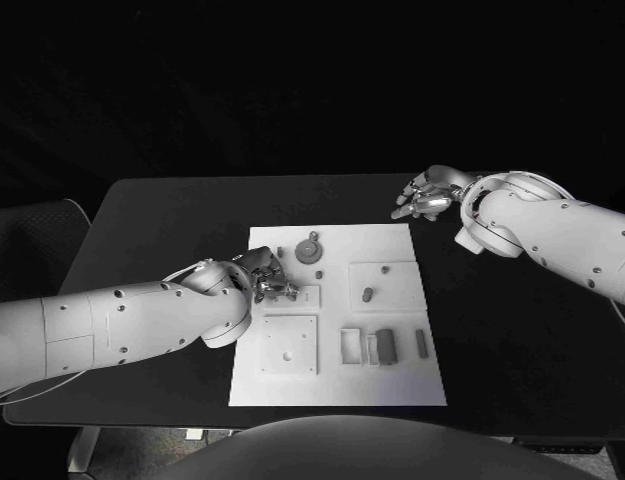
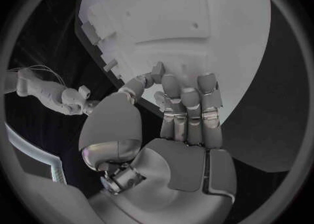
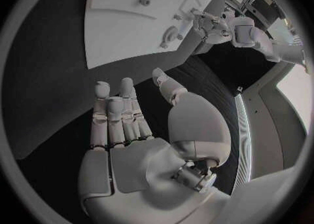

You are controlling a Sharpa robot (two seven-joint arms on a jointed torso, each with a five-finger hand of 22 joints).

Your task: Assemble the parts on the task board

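Observation:
The white task board (image 1: 399, 262) lies in the middle of the black table. On it are grey parts: a round piece (image 1: 309, 250) near the back, a small peg (image 1: 367, 294) in a square recess, and slim blocks (image 1: 386, 346) toward the front. My left hand (image 1: 266, 280) is at the board's left edge, its fingers close together and reaching over the board (image 2: 196, 4); I hold a small part between them. My right hand (image 1: 428, 195) hovers over bare table behind the board's back right corner, fingers straight and empty (image 3: 124, 124).
A raised square plate (image 1: 288, 345) sits on the board's front left. An open frame (image 1: 351, 345) lies beside the slim blocks. Black table surrounds the board on both sides, with its far edge just behind my right hand.

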